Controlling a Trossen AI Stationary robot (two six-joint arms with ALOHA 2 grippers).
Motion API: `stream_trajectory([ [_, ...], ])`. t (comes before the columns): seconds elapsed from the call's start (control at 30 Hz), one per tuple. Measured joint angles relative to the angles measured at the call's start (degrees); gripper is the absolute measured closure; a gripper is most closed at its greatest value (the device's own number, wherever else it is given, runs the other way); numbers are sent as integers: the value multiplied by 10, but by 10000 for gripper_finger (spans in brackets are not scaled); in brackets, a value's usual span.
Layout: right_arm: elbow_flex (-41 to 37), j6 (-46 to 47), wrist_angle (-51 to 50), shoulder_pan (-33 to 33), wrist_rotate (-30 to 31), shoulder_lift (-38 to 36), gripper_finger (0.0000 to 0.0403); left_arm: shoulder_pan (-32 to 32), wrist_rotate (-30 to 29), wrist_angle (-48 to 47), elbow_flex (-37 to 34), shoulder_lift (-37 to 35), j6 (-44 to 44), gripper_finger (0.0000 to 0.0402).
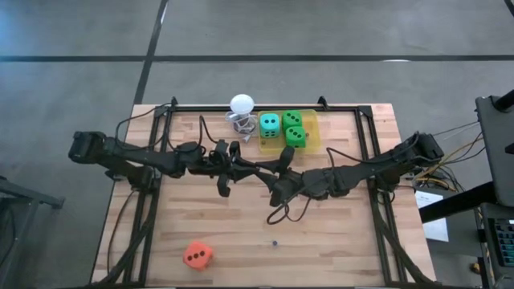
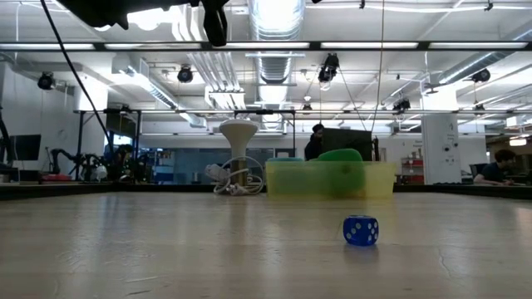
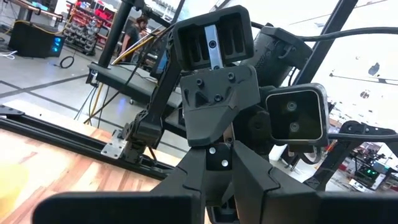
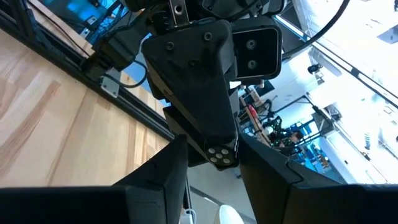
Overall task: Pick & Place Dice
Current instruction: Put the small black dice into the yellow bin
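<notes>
My two grippers meet high above the table's middle, pointing at each other. My left gripper (image 1: 259,171) is shut, its tips (image 4: 221,155) between the fingers of my open right gripper (image 1: 278,177). In the yellow tray (image 1: 314,128) at the far edge sit a teal die (image 1: 270,124) and two green dice (image 1: 292,119) (image 1: 295,136). An orange-red die (image 1: 197,254) rests on the table near the front left. A tiny blue die (image 2: 361,230) rests on the table right of the middle. Neither gripper is near any die. My right gripper's fingers (image 4: 168,168) stand on either side of my left gripper's shut tips (image 4: 221,155), both grippers level and well above the table. I cannot tell whether they touch.
A white lamp-like thing with a cable around its stem stands just left of the tray. A black frame (image 1: 241,107) runs along the table's far edge and down both sides. Cables (image 1: 281,213) hang below the arms. Bare wood lies between the orange-red die and the blue one.
</notes>
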Motion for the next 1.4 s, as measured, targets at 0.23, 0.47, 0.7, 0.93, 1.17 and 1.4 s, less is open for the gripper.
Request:
stream_trajectory([
  [0.23, 0, -1, 2, -1, 0, -1, 302, 0, 0, 0, 0, 0, -4, 354],
  [0.47, 1, -4, 4, 0, 1, -1, 335, 0, 2, -1, 0, 0, -5, 354],
  [0.7, 3, -1, 3, 0, 6, -1, 342, 0, 2, 0, 0, 0, -7, 354],
  [0.93, 3, -1, 3, 0, 11, -1, 343, 0, 1, -2, 0, 0, -6, 354],
  [1.17, 3, 9, 3, 0, 12, -1, 346, 0, 0, -2, 0, 0, -6, 352],
  [1.4, 3, 24, 3, 0, 14, -1, 355, 0, 0, -2, 0, 0, -4, 288],
])
